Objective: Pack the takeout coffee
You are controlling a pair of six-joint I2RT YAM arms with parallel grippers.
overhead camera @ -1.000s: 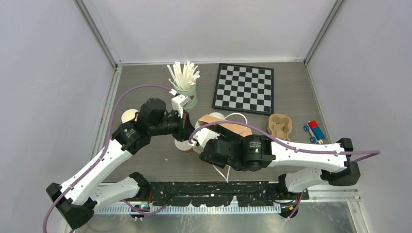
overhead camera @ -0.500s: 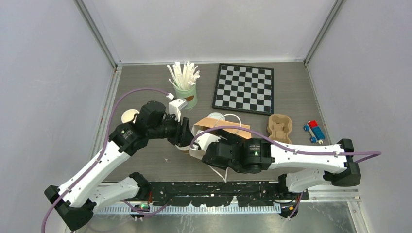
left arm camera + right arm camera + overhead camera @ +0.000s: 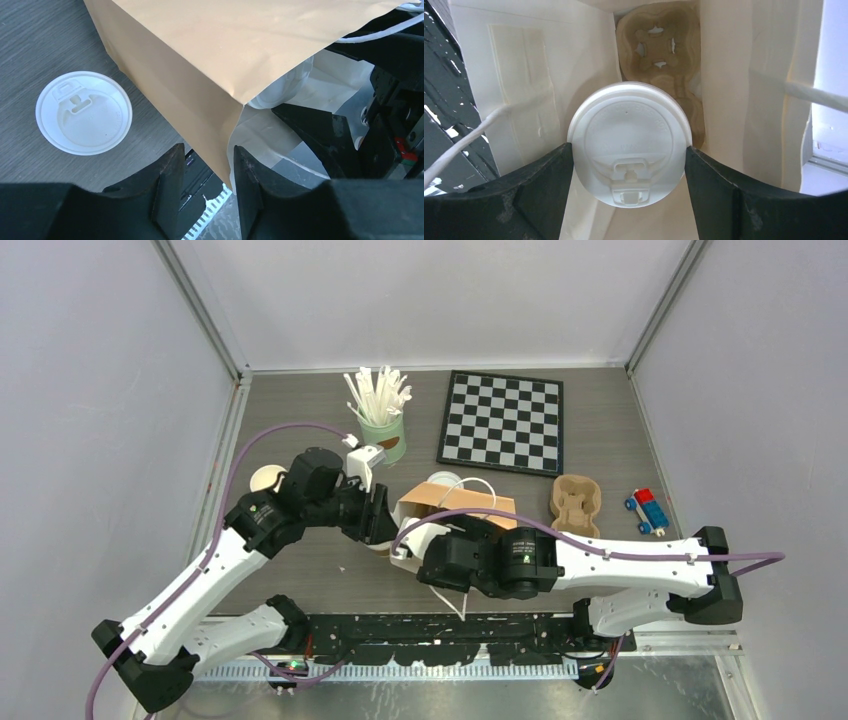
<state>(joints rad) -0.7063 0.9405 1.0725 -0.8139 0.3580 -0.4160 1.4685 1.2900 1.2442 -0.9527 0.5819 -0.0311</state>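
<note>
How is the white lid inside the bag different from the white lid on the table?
The round white plastic lid inside the bag is gripped by the right gripper; the round white plastic lid on the table is touched by nothing. The first sits inside the tan paper bag, a brown pulp tray deeper in; the second lies outside it on the grey wooden table. Both are round, white, with a sip tab.

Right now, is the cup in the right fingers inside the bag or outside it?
Inside: the lidded cup sits between the fingers, bag walls around it, pulp tray beyond.
</note>
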